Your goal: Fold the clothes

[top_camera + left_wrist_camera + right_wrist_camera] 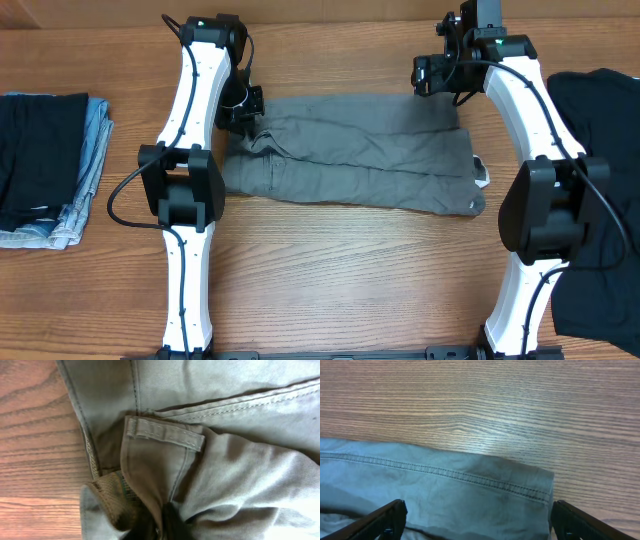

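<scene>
Grey-green trousers (350, 155) lie folded lengthwise across the middle of the table, waist to the left. My left gripper (243, 118) is shut on the waistband; in the left wrist view (162, 527) the fingers pinch bunched cloth beside a belt loop (165, 434). My right gripper (437, 78) is open above the far right corner of the leg hem; in the right wrist view the hem corner (530, 487) lies between its spread fingers (477, 520).
A stack of folded dark and denim clothes (45, 165) sits at the left edge. A black garment (600, 150) lies at the right edge. Bare wooden table (350, 270) lies in front of the trousers.
</scene>
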You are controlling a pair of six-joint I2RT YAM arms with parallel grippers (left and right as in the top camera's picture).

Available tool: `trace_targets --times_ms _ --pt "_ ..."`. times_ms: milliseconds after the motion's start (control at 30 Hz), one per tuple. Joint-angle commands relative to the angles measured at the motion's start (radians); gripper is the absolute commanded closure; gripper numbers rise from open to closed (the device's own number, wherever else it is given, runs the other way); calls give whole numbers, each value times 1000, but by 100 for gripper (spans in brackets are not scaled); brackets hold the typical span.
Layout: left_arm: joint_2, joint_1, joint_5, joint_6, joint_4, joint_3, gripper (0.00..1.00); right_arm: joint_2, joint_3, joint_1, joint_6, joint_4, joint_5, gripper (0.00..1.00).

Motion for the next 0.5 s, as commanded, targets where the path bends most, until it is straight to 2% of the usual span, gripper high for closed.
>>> trace_targets --times_ms 0,33,67,100,167,200,267,333,367,433,467 --pt "-6 3 8 19 24 -4 48 -5 28 -4 0 -5 5 0" --pt "-6 3 8 21 43 -4 41 -5 28 -4 0 -16 5 0" --pt "-6 4 14 40 68 -3 38 -7 32 -4 0 -39 5 2" --pt "-10 9 14 83 78 38 40 -15 45 -4 0 -82 2 6" --pt "-21 18 20 69 35 183 35 -56 80 -4 19 -208 -17 8" --pt "-27 17 19 56 11 240 34 -73 81 -4 54 -251 -17 8" --pt "-29 12 19 56 -36 328 32 -95 81 -4 124 -356 -17 16" --pt "-29 8 19 57 -66 381 23 -98 80 -12 217 -505 -17 20" --pt "-29 7 40 58 -66 381 24 -98 80 -18 246 -561 -17 20" --pt "-29 3 116 57 -66 376 34 -98 79 -31 282 -644 -19 20" --pt "-29 1 128 57 -66 375 49 -98 79 -43 290 -677 -37 21"
